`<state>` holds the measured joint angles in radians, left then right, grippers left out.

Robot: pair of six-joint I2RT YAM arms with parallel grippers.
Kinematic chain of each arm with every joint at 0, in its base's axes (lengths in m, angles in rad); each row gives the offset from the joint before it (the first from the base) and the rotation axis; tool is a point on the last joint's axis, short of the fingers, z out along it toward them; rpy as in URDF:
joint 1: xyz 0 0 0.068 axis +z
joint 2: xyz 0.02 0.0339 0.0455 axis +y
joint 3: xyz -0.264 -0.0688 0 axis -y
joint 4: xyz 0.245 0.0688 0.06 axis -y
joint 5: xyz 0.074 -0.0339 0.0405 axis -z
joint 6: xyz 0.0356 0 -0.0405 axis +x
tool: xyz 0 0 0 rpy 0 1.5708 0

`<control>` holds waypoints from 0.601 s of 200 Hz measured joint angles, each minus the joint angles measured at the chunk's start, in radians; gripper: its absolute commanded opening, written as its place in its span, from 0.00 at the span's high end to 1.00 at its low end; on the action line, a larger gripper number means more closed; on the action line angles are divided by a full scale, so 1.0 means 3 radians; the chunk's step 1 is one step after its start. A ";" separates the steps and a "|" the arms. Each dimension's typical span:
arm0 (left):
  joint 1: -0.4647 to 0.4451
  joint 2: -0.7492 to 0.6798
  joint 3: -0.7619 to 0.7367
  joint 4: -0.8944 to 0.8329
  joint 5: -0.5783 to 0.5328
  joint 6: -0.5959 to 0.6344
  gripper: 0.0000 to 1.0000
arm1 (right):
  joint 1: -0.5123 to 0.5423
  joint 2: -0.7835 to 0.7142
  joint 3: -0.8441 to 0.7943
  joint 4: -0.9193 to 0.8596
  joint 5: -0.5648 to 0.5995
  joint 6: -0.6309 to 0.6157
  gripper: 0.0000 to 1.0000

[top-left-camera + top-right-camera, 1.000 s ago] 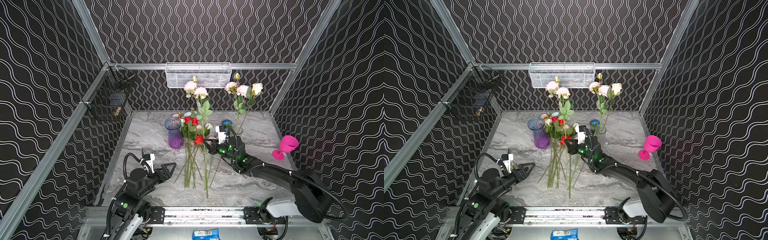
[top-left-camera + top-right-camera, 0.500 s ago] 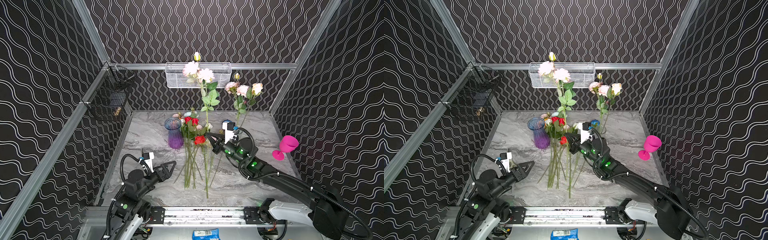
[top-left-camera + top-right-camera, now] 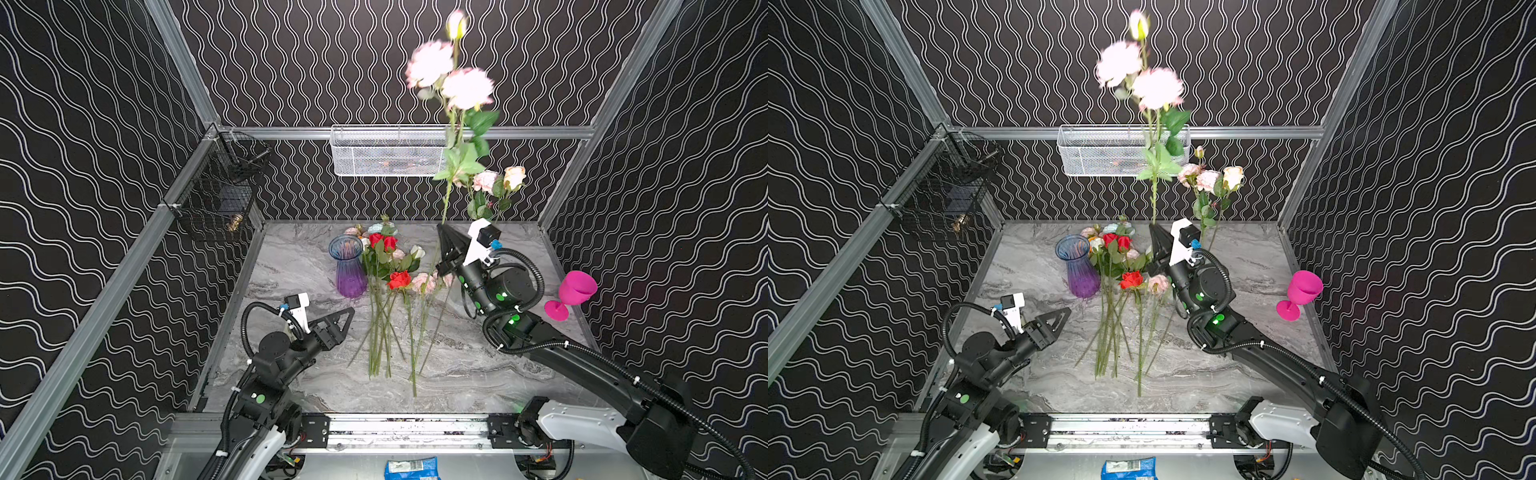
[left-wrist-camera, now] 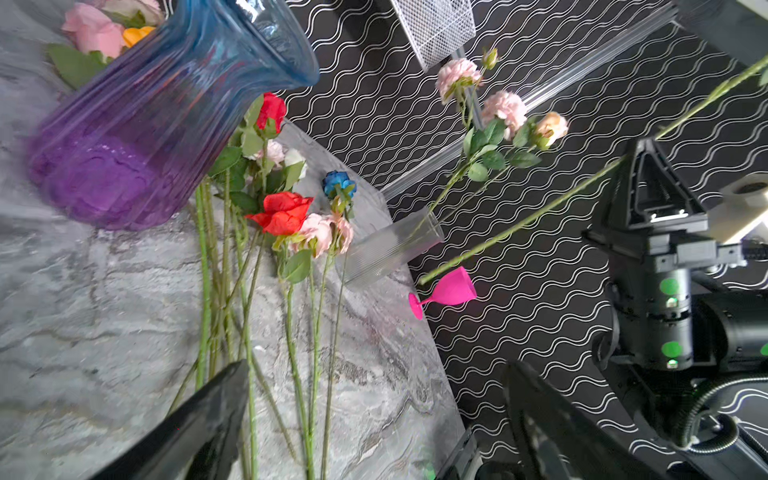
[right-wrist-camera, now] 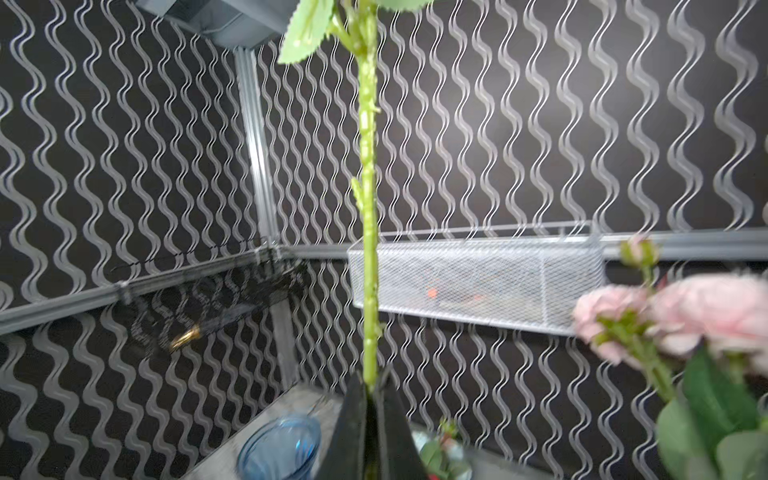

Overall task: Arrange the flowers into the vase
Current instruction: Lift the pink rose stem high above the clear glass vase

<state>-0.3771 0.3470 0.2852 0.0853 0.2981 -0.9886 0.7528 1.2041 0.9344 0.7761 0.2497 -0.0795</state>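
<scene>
Right gripper (image 3: 444,228) clamped on pink spray (image 3: 451,83) stem, upright, high above table (image 3: 457,374). Left gripper (image 3: 350,315) wide open, empty, beside loose flowers (image 3: 399,279) lying next to vase (image 3: 348,266). Risk: top-heavy spray swivelling in grip; stem end missing mouth, tipping vase.

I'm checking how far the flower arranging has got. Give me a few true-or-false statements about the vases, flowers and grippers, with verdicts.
1. The right gripper is shut on the stem of a pale-pink flower spray, holding it upright above the table. True.
2. The ribbed blue-to-purple glass vase already holds flowers. False: it stands empty; the loose long-stemmed flowers lie on the grey marble table beside it.
3. The left gripper is open and empty. True.
4. The clear ribbed glass vase holds nothing. False: another pink spray stands in it.
</scene>
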 measured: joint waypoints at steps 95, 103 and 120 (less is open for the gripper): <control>0.0000 -0.0716 -0.0167 0.0364 -0.0399 -0.0184 0.01 | -0.0160 0.0239 0.0534 0.0100 0.0141 -0.0413 1.00; 0.0000 -0.0867 -0.0159 0.0268 -0.0474 -0.0182 0.01 | -0.0165 0.0220 0.0520 0.0106 0.0165 -0.0435 1.00; 0.0000 -0.1058 -0.0139 0.0065 -0.0619 -0.0156 0.01 | -0.0172 0.0192 0.0519 0.0134 0.0177 -0.0473 1.00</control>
<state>-0.3771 0.0296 0.2436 0.1047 0.1123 -1.0355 0.7013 1.2617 1.0901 0.8162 0.3027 -0.2214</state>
